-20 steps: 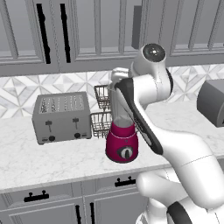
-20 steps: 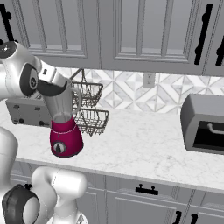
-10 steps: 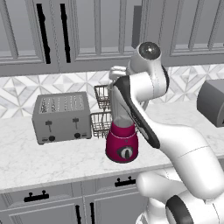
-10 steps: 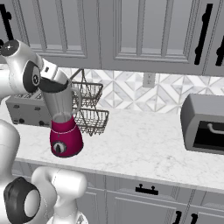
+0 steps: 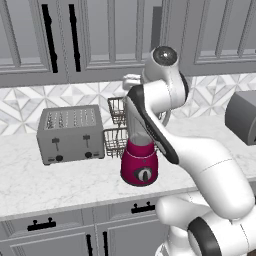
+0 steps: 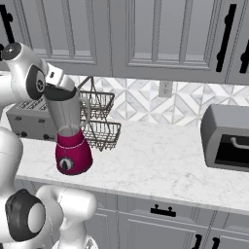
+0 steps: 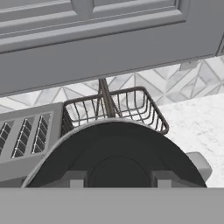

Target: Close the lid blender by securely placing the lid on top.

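arm: hand apparently tilted slightly | lid: moved with hand, over jar

No readable text, label, brand or number on any appliance, cabinet or wall; no signs anywhere in view.
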### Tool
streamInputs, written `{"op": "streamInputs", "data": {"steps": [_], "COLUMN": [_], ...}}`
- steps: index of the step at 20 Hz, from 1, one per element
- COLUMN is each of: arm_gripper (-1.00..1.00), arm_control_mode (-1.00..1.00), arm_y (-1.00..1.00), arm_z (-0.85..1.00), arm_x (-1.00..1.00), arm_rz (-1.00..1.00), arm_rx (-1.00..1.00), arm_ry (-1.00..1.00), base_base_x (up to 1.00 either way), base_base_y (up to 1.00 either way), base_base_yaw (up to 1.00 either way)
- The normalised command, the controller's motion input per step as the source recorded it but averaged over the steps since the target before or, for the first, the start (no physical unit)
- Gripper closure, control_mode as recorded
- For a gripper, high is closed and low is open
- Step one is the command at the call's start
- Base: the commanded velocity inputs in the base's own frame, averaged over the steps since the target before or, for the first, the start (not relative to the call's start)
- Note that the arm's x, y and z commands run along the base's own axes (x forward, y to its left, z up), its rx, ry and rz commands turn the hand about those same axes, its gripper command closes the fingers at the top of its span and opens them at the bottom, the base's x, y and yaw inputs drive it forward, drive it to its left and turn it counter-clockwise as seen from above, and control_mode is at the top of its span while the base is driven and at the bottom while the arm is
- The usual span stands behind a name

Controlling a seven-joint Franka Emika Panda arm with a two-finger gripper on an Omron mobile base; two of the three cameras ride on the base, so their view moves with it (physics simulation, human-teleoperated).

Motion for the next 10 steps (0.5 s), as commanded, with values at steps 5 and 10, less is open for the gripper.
{"op": "streamInputs", "data": {"steps": [5, 10], "arm_gripper": [1.0, 1.0], "arm_control_mode": [-1.0, -1.0], "arm_y": [0.04, 0.04], "arm_z": [0.0, 0.0], "arm_x": [0.2, 0.18], "arm_rz": [0.0, 0.0], "arm_rx": [0.0, 0.0], "arm_ry": [0.0, 0.0], "base_base_x": [0.0, 0.0], "base_base_y": [0.0, 0.0], "base_base_yaw": [0.0, 0.0]}}
